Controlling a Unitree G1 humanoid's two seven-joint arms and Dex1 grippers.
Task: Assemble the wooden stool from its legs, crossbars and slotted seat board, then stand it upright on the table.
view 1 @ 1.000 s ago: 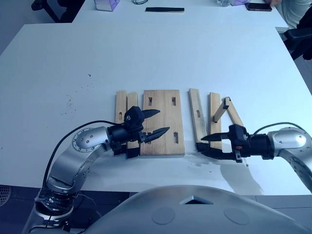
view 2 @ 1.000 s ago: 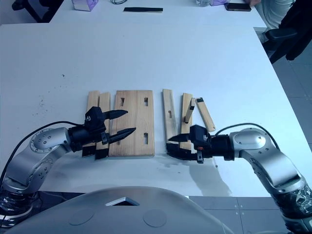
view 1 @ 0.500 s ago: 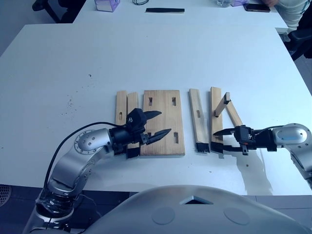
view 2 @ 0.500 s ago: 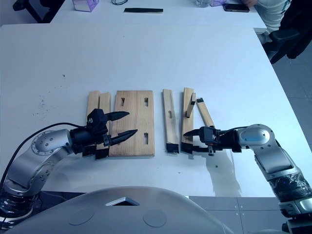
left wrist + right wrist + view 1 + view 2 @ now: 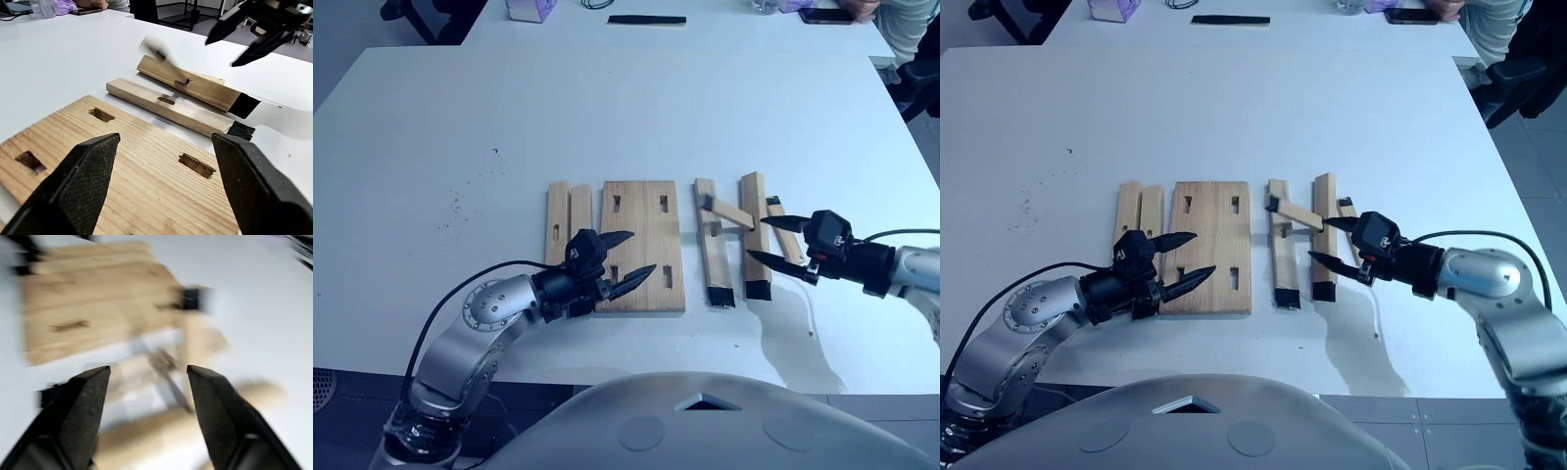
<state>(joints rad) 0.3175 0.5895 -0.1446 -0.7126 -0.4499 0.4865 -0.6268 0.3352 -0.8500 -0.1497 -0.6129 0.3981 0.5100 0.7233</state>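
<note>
Flat on white table (image 5: 460, 117): slotted seat board (image 5: 642, 230) at centre, left pair of legs (image 5: 579, 211) just beside, right pair of legs (image 5: 713, 250) with short crossbar (image 5: 726, 209) tilting up out of one leg's slot. Left gripper (image 5: 642, 252) spread, empty, over board's near-left corner; right gripper (image 5: 755, 239) spread, empty, over rightmost leg (image 5: 753, 194)

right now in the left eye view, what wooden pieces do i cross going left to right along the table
outer narrow slat → inner narrow slat → slotted seat board → first black-tipped leg → second black-tipped leg → short black-tipped crossbar. The crossbar tilting up out of the second leg's slot is left out.
</note>
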